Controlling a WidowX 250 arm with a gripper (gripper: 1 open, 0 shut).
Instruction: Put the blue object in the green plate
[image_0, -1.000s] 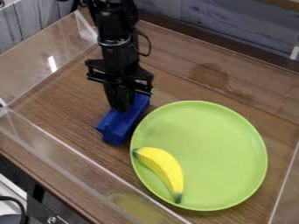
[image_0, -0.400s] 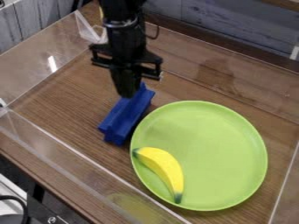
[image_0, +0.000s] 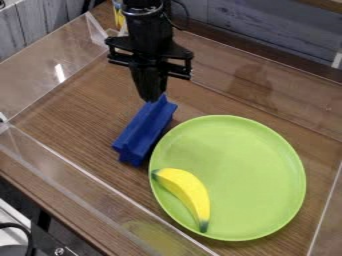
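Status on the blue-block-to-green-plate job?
Placed so far: nothing; the green plate holds only the banana. In hand: the gripper is at the upper end of the blue block, which lies on the table beside the plate; can't confirm a grip. Left: lift, carry over the rim, release.

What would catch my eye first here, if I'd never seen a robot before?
Probably the big lime-green plate on the right of the wooden table, with a bright yellow banana lying at its lower left. Next, the blue block just left of the plate, with the black robot gripper at its upper end.
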